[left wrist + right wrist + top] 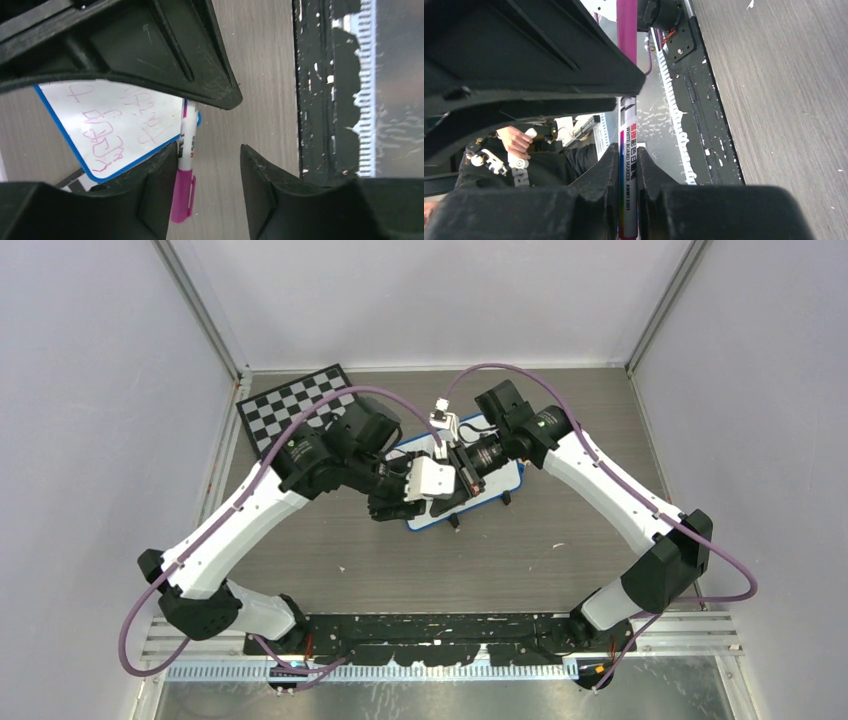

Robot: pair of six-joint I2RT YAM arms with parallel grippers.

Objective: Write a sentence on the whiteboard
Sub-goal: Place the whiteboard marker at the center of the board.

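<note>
The whiteboard (503, 481), white with a blue frame, lies at the table's middle under both grippers. In the left wrist view the whiteboard (75, 112) carries the sentence (107, 135) as pink scribble; no green shows. My right gripper (628, 156) is shut on a whiteboard marker (628, 170) with a white body and a magenta cap (626, 25) on its far end. My left gripper (207, 167) is open around that capped end; the cap (182, 195) lies against one finger (160, 172), apart from the other. From above the grippers meet, left (393, 503), right (457, 472).
A black-and-white chessboard (292, 406) lies at the back left. A black mounting strip (430, 626) runs along the near edge. White walls and metal posts close the sides. A person's hand (515, 140) shows beyond the table.
</note>
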